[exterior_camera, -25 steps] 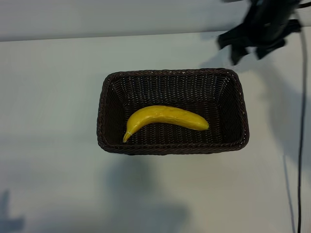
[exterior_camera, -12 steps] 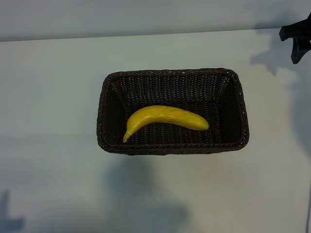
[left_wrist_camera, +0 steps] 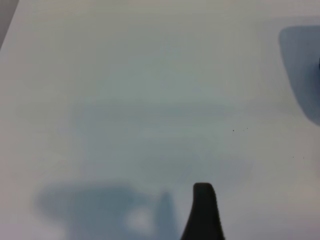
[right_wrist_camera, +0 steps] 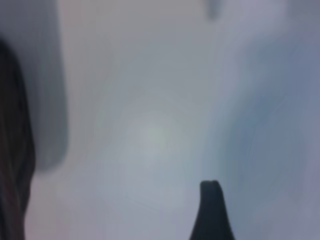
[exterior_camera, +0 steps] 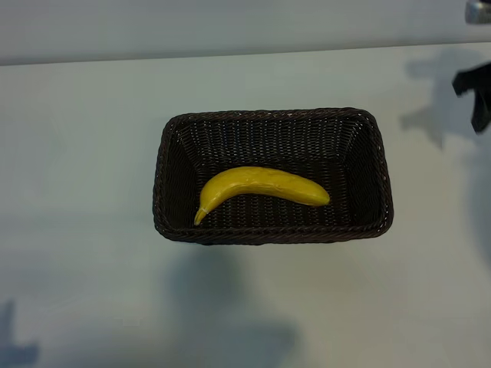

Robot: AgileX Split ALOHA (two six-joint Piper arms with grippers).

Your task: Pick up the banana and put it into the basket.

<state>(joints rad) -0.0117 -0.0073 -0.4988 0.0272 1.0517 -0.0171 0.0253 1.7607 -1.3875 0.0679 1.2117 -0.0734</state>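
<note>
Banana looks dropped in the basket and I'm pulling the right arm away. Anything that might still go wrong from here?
Little is left to go wrong. The banana lies flat inside the basket. The right end effector sits at the exterior view's right edge, well clear of the rim, holding nothing. Its wrist view shows the basket wall close by, so a sweep back toward it might nudge the basket.

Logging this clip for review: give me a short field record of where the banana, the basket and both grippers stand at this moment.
banana: lying flat on the basket floor, stem end toward the exterior view's left
basket: upright on the table, holding only the banana
right gripper: at the exterior view's right edge, clear of the basket, holding nothing
left gripper: out of the exterior view; its wrist view shows bare table, nothing held
task state: banana is in the basket
</note>
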